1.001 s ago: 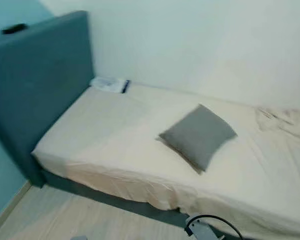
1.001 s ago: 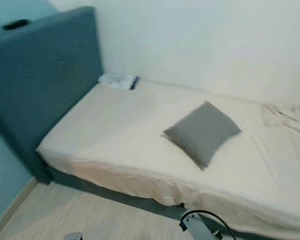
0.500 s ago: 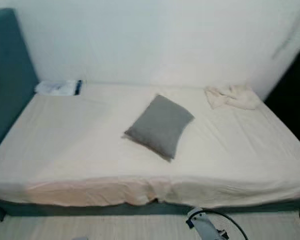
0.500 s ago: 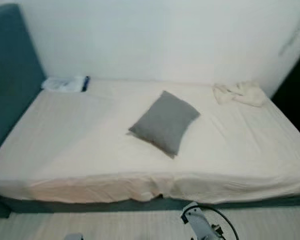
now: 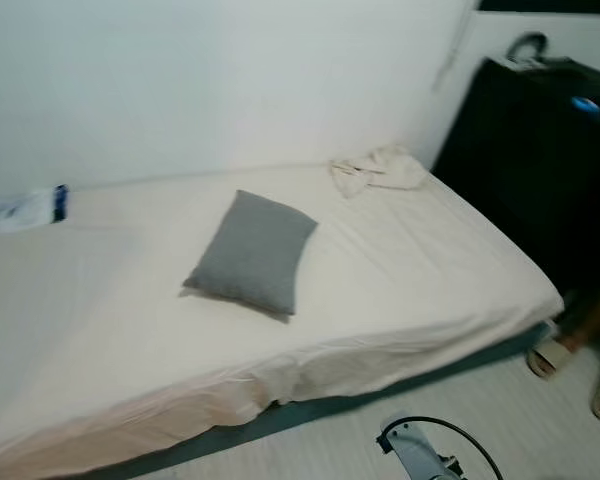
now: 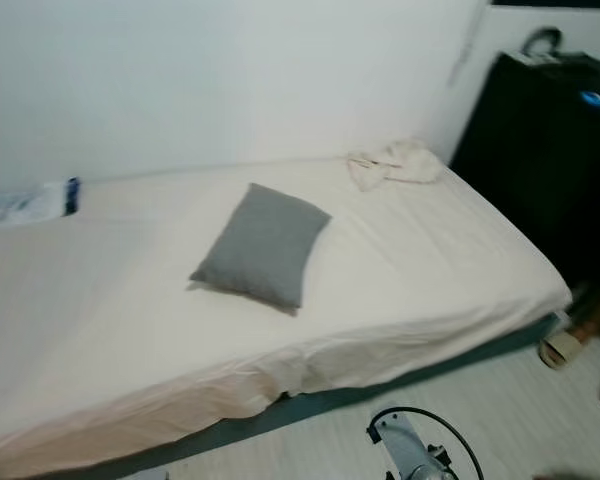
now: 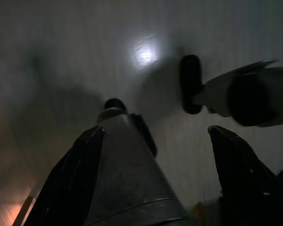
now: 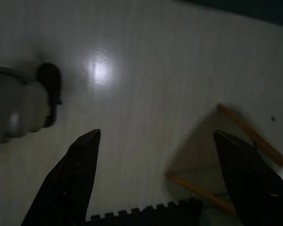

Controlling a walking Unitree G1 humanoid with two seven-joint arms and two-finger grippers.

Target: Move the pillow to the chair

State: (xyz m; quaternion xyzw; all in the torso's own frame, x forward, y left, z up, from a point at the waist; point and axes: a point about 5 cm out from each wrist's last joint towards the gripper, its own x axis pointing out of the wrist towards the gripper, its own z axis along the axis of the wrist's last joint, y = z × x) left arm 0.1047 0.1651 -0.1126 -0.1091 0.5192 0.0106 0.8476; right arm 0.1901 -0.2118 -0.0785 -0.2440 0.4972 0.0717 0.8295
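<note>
While my arms hang down at my sides, I look at a wide bed with a cream sheet [image 5: 400,290]. Far on the left, by the white wall [image 5: 210,80], a small white packet with a blue end [image 5: 25,208] lies on the sheet. Near the middle of the bed rests the soft grey square pillow [image 5: 252,252]. It lies flat, a bit tilted, with nothing touching it but the sheet. Further right, close to the wall, a crumpled cream cloth [image 5: 378,168] sits on the bed, well apart from the pillow. Right of the bed stands a big black cabinet [image 5: 540,170] with something small on top that I cannot make out. On the pale wood floor [image 5: 500,400] beside it I see a person's feet in light sandals [image 5: 555,352]. Low down in front of me, part of my own silver body with a black cable loop [image 6: 420,440] pokes in.

My left gripper [image 7: 155,174] points down at the floor in the dark, and its two black fingers are spread wide, holding nothing. My right gripper [image 8: 165,174] also points at the floor with its fingers spread wide and empty, and thin wooden legs [image 8: 250,136] show near it.
</note>
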